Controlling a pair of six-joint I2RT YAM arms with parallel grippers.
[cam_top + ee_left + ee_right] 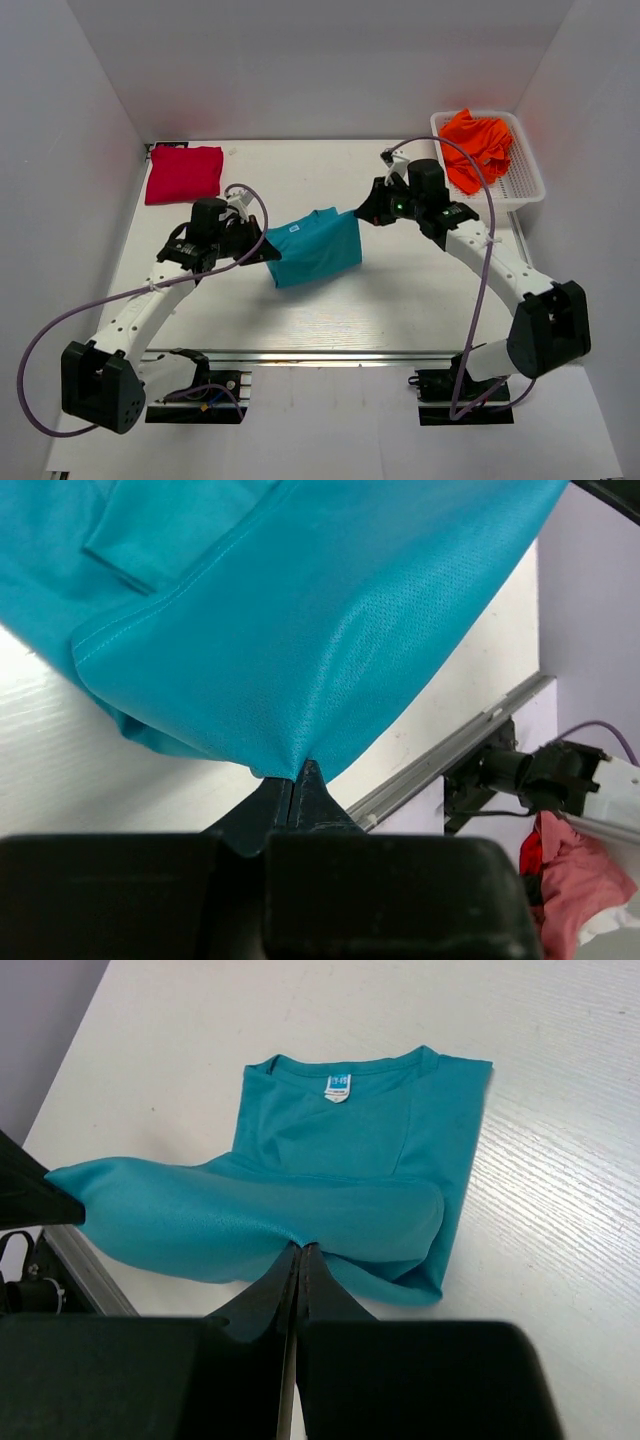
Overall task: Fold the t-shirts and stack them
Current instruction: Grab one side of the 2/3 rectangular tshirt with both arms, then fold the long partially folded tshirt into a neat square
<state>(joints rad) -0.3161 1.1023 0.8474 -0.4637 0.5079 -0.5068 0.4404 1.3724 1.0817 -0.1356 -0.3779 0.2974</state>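
We are partway through. The red tee [184, 174] lies folded into a neat square at the far left corner of the table [420, 300], and we count it as done, likely the base of the stack. The teal tee [315, 248] is in hand at mid-table, between the two arms. The orange tee [478, 143] sits crumpled in the white basket [533, 188] at the far right, well apart from both arms and, as we judge it, not yet begun.

The teal tee looks already narrowed to a rectangle, with no sleeves sticking out. Its collar end lies flat on the table with the label up, while the other end is raised off the surface and stretched between the arms, curling over the flat part. The left gripper [300, 780] is closed on a pinch of that raised cloth at the tee's left edge. The right gripper [303, 1255] is closed on the same raised fold at the right edge. In both wrist views the jaws meet with only fabric between them.

What is left, as we read it: lay the raised end down toward the collar and let go; carry the teal tee onto the red one; then lift the orange tee out of the basket, spread it, fold it and add it to the pile. One tee of three seems finished and the second is mid-fold.
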